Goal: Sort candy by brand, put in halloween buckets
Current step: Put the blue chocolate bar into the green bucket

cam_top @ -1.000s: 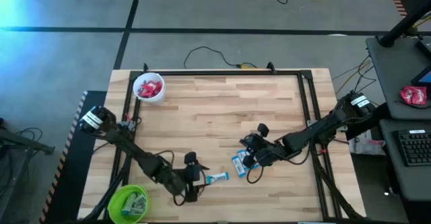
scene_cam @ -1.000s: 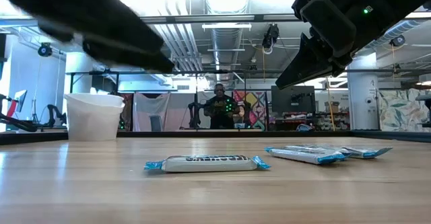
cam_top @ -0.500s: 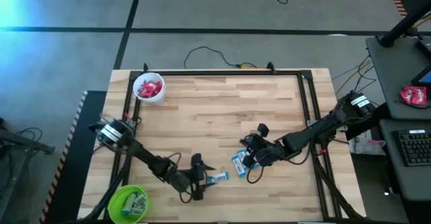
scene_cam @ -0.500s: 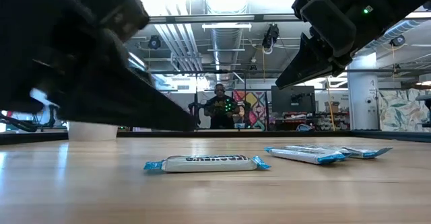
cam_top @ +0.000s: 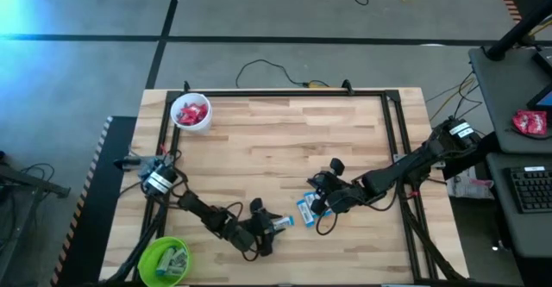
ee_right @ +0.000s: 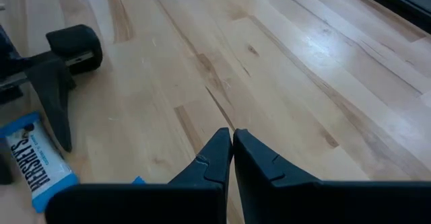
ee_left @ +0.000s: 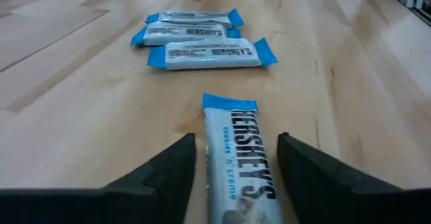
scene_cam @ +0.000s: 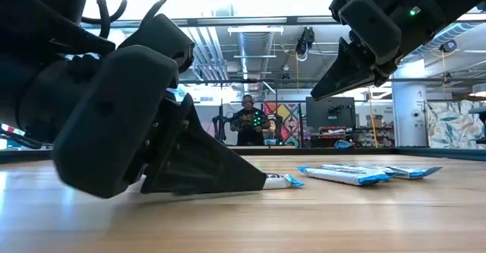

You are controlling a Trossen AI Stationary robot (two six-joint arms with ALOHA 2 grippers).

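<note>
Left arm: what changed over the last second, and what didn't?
The left gripper has come down over the lone light blue candy bar, which now lies between its open fingers; it is not lifted yet. The right gripper stayed shut, above the three candy bars. The white bucket and green bucket have not moved.
</note>
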